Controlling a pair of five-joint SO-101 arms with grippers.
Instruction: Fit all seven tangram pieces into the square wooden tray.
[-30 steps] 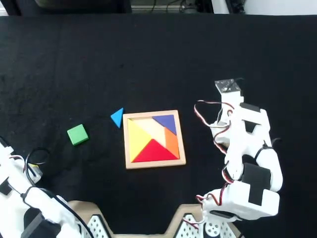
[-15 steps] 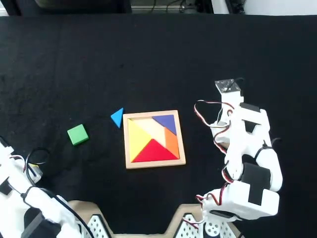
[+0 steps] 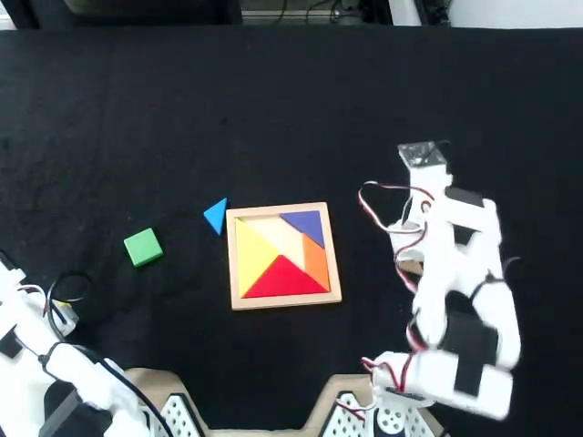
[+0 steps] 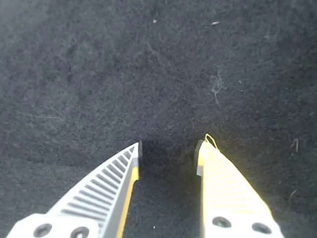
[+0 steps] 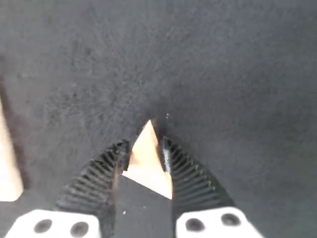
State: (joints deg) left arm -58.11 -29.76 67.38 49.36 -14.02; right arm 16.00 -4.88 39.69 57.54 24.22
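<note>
Farthest left, left arm point(image 3: 36, 364): its white body sits at the near edge of the surface point(image 3: 291, 100), well to the left of the tray and nearer than it.
Left gripper point(image 4: 167, 151): it hangs over bare black cloth; the fingers point(image 4: 114, 193) are spread apart with nothing between them.
Green square point(image 3: 143, 247): lies flat on the surface to the left of the tray, apart from it, about level with the tray's middle.
Blue triangle point(image 3: 216, 216): lies flat just beside the tray's far left corner, outside the rim.
Tray point(image 3: 287, 301): a square wooden frame, flat on the surface.
Yellow triangle point(image 3: 250, 253): inside the tray, along its left side.
Red triangle point(image 3: 284, 278): inside the tray, along its near side, touching the yellow triangle.
Dark blue piece point(image 3: 305, 223): inside the tray, in its far right corner.
Orange piece point(image 3: 316, 259): inside the tray, against its right side, between the dark blue piece and the red triangle.
Pale patch point(image 3: 287, 238): in the tray's far middle; I cannot tell whether it is bare floor.
Right arm point(image 3: 451, 282): stands to the right of the tray, clear of it.
Right gripper point(image 5: 145, 144): low over the black cloth; the fingers point(image 5: 94, 183) are closed on a pale triangle point(image 5: 147, 158), whose tip sticks out past them.
</note>
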